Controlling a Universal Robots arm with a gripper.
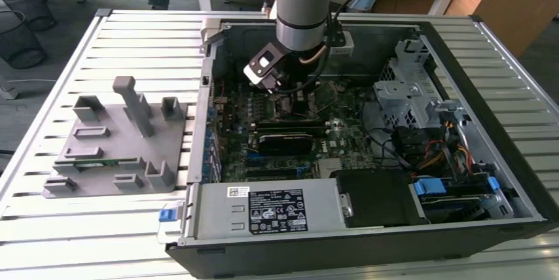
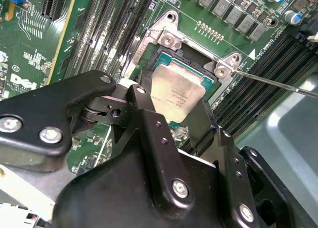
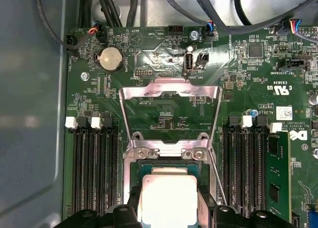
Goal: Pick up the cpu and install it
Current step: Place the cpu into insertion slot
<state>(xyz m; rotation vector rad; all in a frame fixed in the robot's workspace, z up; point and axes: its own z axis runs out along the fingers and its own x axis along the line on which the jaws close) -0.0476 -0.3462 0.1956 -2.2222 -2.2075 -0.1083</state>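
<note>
Second wrist view: one cpu (image 2: 176, 91), clamped at two opposite edges by the two fingers (image 2: 149, 114) of the hand (image 2: 174, 105), lies over the single open socket (image 2: 166, 39) on the motherboard (image 2: 30, 64). First wrist view: one flipped-open load plate (image 3: 170, 93) stands beyond the socket. The hand covers the cpu's near edge, and whether the cpu is fully seated cannot be told.

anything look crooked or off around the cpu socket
Nothing stands out. The cpu sits square to the socket, held by the gripper. The load plate is flipped open and the lever is released, as fits an install.
</note>
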